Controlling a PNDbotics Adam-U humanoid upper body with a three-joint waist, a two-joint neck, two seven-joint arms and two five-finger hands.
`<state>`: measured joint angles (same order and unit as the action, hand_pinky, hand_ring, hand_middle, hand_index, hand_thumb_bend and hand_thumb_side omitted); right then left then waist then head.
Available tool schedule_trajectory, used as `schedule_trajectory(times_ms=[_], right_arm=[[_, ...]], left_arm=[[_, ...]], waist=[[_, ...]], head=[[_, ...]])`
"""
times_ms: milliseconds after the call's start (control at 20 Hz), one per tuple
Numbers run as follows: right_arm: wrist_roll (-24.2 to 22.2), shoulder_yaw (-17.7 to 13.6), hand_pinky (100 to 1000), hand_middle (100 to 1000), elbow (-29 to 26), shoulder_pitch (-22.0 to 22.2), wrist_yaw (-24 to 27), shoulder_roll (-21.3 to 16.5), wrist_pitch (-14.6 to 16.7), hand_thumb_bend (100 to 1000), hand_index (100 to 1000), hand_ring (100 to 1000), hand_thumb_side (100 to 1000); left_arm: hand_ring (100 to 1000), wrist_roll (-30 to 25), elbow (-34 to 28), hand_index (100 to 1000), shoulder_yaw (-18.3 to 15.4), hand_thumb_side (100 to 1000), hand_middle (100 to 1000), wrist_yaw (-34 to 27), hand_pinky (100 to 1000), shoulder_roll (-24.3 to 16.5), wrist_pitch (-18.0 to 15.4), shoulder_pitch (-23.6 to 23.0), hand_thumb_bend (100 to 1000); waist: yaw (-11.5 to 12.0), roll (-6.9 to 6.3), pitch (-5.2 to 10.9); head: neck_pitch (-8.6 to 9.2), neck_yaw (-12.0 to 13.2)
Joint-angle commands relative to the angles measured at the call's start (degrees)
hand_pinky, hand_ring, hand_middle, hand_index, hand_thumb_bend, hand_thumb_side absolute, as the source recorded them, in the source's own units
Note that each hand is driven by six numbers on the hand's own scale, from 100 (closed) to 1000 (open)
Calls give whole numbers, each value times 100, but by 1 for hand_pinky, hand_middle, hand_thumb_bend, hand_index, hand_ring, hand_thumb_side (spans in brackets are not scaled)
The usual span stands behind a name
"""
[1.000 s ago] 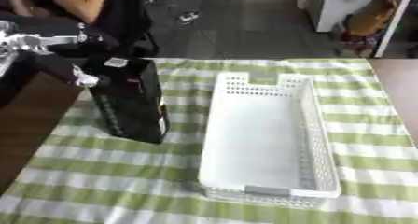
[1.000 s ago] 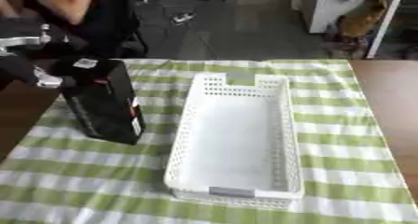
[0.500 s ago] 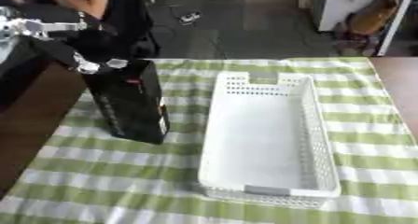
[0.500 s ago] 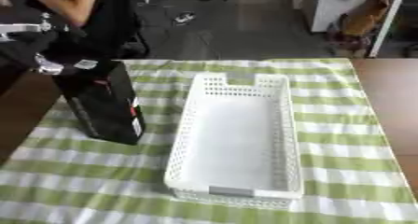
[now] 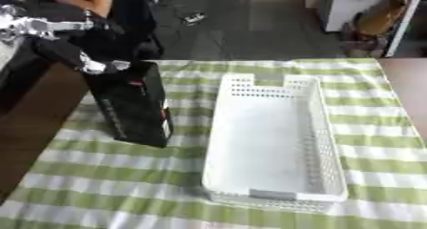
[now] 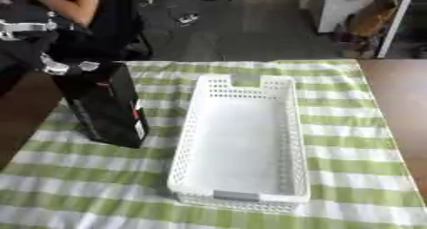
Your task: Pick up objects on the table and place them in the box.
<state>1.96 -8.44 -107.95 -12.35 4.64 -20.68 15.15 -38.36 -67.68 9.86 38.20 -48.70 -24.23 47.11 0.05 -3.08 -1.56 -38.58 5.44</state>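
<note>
The black box [image 5: 133,106] stands at 9 o'clock of the white basket [image 5: 275,137]; the left robot hand [image 5: 90,63] is at its top, grip undiscernible

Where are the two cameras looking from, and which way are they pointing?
Left eye view: sits in the robot's head, looking down and forward at the striped tablecloth; the robot's left hand shows at the top of the black box.
Right eye view: sits just beside it and faces the same way, so the white basket lies a bit further left in the picture.
Both share the black box standing upright left of the empty white basket. The right hand shows in neither.
</note>
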Motion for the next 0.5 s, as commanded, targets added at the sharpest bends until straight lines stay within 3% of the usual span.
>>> schedule_trajectory(times_ms=[50, 500], right_arm=[[-21, -26, 774, 855, -83, -20, 5, -116, 3, 100, 980, 820, 723], [-27, -27, 774, 855, -83, -16, 15, -115, 5, 100, 981, 821, 722]], left_arm=[[905, -93, 11, 1000, 24, 677, 830, 103, 952, -32, -142, 172, 974], [905, -222, 209, 1000, 212, 690, 828, 296, 954, 97, -301, 218, 985]], waist=[[-8, 3, 71], [-20, -1, 57]], head=[[3, -90], [-9, -105]])
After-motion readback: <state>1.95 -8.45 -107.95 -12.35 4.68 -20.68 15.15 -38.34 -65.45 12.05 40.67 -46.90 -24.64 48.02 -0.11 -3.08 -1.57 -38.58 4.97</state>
